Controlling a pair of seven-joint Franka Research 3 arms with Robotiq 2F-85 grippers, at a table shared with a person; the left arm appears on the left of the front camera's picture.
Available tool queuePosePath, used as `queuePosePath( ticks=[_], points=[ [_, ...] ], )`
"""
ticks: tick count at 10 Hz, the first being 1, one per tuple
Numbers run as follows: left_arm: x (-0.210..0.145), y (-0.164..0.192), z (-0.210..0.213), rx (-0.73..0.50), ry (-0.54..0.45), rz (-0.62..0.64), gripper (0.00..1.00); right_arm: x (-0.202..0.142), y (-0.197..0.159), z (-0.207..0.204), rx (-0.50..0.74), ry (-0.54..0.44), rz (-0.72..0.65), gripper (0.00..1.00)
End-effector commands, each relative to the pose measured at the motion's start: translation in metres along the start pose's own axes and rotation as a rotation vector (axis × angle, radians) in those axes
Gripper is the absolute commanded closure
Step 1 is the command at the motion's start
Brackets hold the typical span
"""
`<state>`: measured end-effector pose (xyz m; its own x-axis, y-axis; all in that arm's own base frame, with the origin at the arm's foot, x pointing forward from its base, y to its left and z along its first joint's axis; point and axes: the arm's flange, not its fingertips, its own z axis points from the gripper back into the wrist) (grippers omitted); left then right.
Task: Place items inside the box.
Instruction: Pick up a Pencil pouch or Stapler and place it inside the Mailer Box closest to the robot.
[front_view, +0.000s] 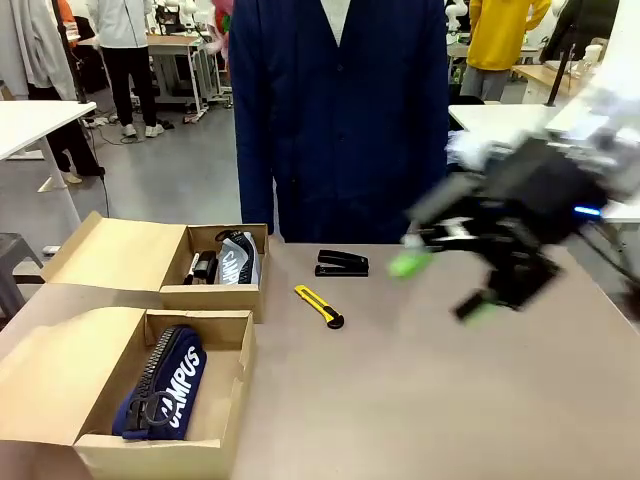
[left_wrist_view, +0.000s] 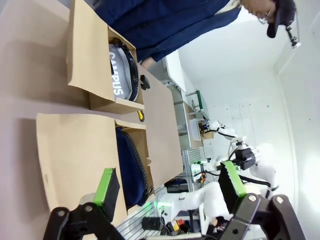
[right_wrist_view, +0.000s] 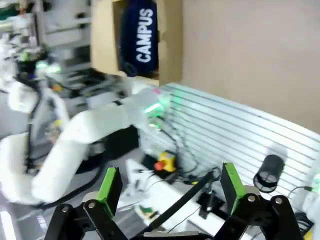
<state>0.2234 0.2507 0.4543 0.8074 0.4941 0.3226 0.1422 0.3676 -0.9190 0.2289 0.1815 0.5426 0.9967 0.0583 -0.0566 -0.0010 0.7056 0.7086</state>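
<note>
In the lower left of the front view, the navy pouch (front_view: 165, 385) lies in the near box (front_view: 150, 455). Above it, the grey pouch (front_view: 238, 258) sits in the far box (front_view: 210, 298). In the middle, a black stapler (front_view: 342, 263) and the yellow knife (front_view: 320, 305) lie on the table (front_view: 420, 400). At the right is the blurry right claw (front_view: 444, 288), apart from the stapler, wide open and holding nothing. In its own wrist view, the left claw (left_wrist_view: 168, 185) is wide open and empty too.

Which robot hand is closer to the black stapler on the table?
Right. The right hand hangs open just right of the stapler. The left hand is on the near side of the two boxes, with the stapler beyond them.
</note>
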Motion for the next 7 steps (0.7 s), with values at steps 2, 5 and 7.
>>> queuePosePath(
  ticks=[2,5,7],
  points=[
    [0.000,-0.002,-0.001,-0.019,-0.008,-0.018,0.00,-0.045,-0.118,0.059,0.181,-0.114,-0.161,0.00],
    [0.000,-0.002,-0.001,-0.019,-0.008,-0.018,0.00,-0.106,-0.206,0.076,0.278,-0.080,-0.053,0.00],
    [0.000,-0.002,-0.001,-0.019,-0.008,-0.018,0.00,-0.131,-0.229,0.041,0.066,0.165,-0.024,0.00]
  ],
)
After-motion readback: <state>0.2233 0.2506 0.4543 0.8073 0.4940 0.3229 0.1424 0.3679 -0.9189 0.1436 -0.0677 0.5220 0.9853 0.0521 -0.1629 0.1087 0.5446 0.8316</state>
